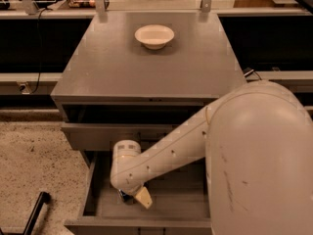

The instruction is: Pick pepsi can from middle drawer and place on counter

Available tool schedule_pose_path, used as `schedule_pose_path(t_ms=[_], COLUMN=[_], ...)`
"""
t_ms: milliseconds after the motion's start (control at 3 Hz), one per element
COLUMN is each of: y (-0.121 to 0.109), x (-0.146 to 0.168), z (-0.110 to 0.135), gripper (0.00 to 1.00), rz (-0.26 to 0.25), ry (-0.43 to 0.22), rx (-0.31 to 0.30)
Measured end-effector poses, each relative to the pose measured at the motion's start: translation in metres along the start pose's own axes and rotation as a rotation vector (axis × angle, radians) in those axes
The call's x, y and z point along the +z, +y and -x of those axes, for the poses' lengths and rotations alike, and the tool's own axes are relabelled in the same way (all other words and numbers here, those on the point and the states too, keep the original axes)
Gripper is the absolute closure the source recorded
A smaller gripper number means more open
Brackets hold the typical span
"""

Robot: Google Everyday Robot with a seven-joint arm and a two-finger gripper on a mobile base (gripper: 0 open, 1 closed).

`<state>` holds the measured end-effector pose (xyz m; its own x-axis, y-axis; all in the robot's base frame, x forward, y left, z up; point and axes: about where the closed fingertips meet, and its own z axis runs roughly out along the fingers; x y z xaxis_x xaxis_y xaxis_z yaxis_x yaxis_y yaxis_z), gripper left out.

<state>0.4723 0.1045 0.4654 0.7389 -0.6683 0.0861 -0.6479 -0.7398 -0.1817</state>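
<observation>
One gripper (137, 198) low in the drawer (186, 202), below the counter's (146, 70) front edge | likely can (125, 196) touching its left, axis hidden | open or closed: cannot tell

Office kitchenette, counter (146, 67), bowl (154, 35), hand (133, 198) in drawer (176, 203)

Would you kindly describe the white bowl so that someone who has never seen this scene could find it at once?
Start at the broad matte-grey top of the drawer cabinet. Near its far edge, about centred, sits the shallow round white bowl. It is the only loose item on that top; the robot's gripper is low down inside the open grey drawer.
</observation>
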Motion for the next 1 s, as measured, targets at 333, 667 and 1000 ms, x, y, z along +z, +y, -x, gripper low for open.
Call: schedule_pose_path(t_ms=[333,667,1000], y=[0.002,-0.003,-0.006], x=[0.015,0.030,0.035], z=[-0.012,-0.028,-0.031], gripper=[0.00,0.00,0.00], rz=[-0.073,-0.092,-0.091], ry=[-0.016,-0.001,-0.003], rx=[0.014,0.020,0.025])
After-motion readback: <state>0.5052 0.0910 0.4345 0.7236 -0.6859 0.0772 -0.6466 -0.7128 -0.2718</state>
